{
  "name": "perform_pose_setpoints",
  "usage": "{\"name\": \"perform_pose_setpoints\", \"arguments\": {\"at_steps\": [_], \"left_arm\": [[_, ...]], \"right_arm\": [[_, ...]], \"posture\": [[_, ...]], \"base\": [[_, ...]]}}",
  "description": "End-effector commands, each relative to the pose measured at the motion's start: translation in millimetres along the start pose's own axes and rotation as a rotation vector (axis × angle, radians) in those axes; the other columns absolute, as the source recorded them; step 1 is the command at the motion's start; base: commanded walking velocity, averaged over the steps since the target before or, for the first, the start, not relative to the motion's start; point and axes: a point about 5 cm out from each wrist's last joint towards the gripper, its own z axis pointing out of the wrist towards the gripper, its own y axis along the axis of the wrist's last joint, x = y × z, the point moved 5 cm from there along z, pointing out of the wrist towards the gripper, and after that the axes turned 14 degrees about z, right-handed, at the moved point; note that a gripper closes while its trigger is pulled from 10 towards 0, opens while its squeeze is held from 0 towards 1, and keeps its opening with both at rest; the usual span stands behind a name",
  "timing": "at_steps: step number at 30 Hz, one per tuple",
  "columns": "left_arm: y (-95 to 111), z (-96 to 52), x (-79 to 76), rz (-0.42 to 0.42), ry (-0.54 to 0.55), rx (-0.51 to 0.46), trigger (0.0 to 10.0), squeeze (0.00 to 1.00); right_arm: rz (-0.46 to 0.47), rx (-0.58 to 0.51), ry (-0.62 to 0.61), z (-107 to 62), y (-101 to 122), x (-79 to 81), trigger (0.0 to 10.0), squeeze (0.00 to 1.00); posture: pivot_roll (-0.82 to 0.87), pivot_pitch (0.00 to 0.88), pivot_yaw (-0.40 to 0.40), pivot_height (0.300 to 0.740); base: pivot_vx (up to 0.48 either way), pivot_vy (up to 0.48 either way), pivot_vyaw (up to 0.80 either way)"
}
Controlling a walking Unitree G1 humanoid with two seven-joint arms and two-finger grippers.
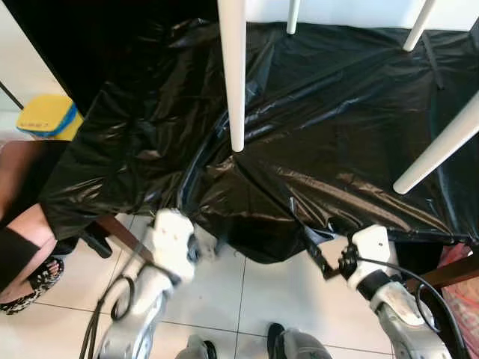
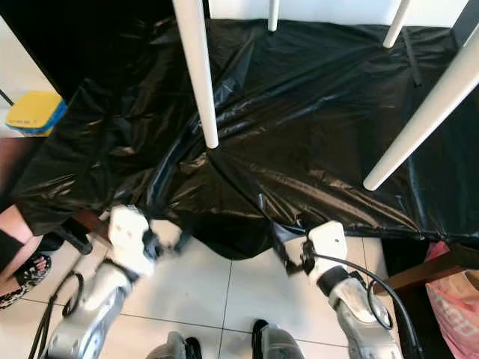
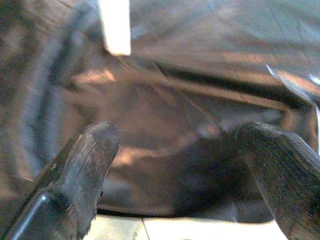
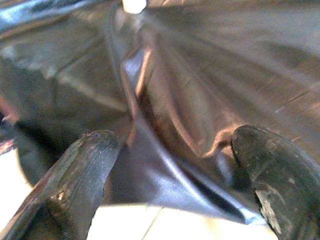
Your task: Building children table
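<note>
A white children's table stands upright on a surface covered by a black plastic sheet point(image 1: 329, 127). Its tabletop point(image 1: 352, 10) is above, out of view, and its legs point down. The nearest leg point(image 1: 233, 75) stands at centre left, and another leg point(image 1: 441, 146) slants at the right. My left gripper point(image 3: 185, 165) is open at the sheet's near edge, below the nearest leg's end point(image 3: 115, 27). My right gripper point(image 4: 180, 170) is open too, its fingers point(image 1: 314, 250) by a fold of the sheet that hangs over the edge. Neither gripper holds anything.
A person's leg and sandal point(image 1: 30, 280) are at the far left by the tiled floor. A yellow and blue object point(image 1: 46, 116) lies beyond. A pink bag point(image 2: 453, 299) sits at the right. Wooden edges point(image 1: 120, 232) stick out under the sheet.
</note>
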Motion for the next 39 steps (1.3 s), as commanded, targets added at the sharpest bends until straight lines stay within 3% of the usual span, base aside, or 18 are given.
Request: {"name": "perform_pose_setpoints", "arguments": {"at_steps": [1, 8, 11, 15, 16, 18, 20, 25, 27, 30, 35, 39], "left_arm": [[-15, -11.4, -18.3, -0.009, -0.122, 0.037, 10.0, 0.0], [-42, -45.7, -49.4, -0.097, -0.255, 0.144, 10.0, 0.0], [-60, -55.0, -52.4, -0.119, -0.266, 0.215, 10.0, 0.0], [-97, -67.1, -55.5, -0.14, -0.202, 0.353, 10.0, 0.0], [-126, -74.5, -53.2, -0.185, -0.106, 0.472, 10.0, 0.0], [-141, -79.4, -52.3, -0.221, -0.047, 0.531, 10.0, 0.0], [-165, -83.6, -52.8, -0.247, 0.033, 0.614, 10.0, 0.0], [-197, -83.2, -58.9, -0.325, 0.089, 0.717, 10.0, 0.0], [-214, -89.7, -64.9, -0.359, 0.113, 0.823, 10.0, 0.0], [-227, -96.8, -73.8, -0.381, 0.124, 0.929, 10.0, 0.0], [-238, -113.7, -83.0, -0.371, 0.104, 1.049, 10.0, 0.0], [-236, -107.1, -99.3, -0.322, -0.007, 1.058, 10.0, 0.0]], "right_arm": [[0.037, 0.11, 0.039, -10.9, -26, 0.3, 10.0, 0.0], [0.071, 0.29, 0.171, -37.4, -62, 6.5, 10.0, 0.0], [0.078, 0.331, 0.16, -41.3, -72, 0.7, 10.0, 0.0], [0.149, 0.368, 0.051, -48.7, -96, -19.6, 10.0, 0.0], [0.19, 0.392, -0.033, -54.6, -113, -28.4, 10.0, 0.0], [0.213, 0.41, -0.082, -58.4, -124, -31.5, 10.0, 0.0], [0.287, 0.433, -0.219, -63.8, -146, -39.1, 10.0, 0.0], [0.331, 0.491, -0.408, -69.2, -175, -50.2, 10.0, 0.0], [0.339, 0.553, -0.474, -75.4, -189, -51.4, 10.0, 0.0], [0.33, 0.672, -0.569, -88.4, -207, -51.6, 10.0, 0.0], [0.311, 0.756, -0.615, -94.9, -219, -46.9, 10.0, 0.0], [0.316, 0.84, -0.619, -102.9, -234, -27.0, 10.0, 0.0]], "posture": [[-0.08, 0.174, 0.008, 0.74], [-0.06, 0.165, 0.003, 0.74], [-0.05, 0.157, 0.003, 0.74], [-0.04, 0.15, 0.0, 0.74], [-0.04, 0.143, -0.002, 0.74], [-0.04, 0.138, -0.002, 0.74], [-0.04, 0.128, -0.002, 0.74], [-0.05, 0.116, 0.007, 0.74], [-0.06, 0.117, 0.007, 0.74], [-0.07, 0.117, 0.018, 0.74], [-0.08, 0.111, 0.015, 0.74], [-0.09, 0.112, 0.03, 0.74]], "base": [[0.0, 0.0, 0.0], [0.0, 0.0, 0.0], [0.0, 0.0, 0.0], [0.0, 0.0, 0.0], [0.0, 0.0, 0.0], [0.0, 0.0, 0.0], [0.0, 0.0, 0.0], [0.0, 0.0, 0.0], [0.0, 0.0, 0.0], [0.0, 0.0, 0.0], [0.0, 0.0, 0.0], [0.0, 0.0, 0.0]]}}
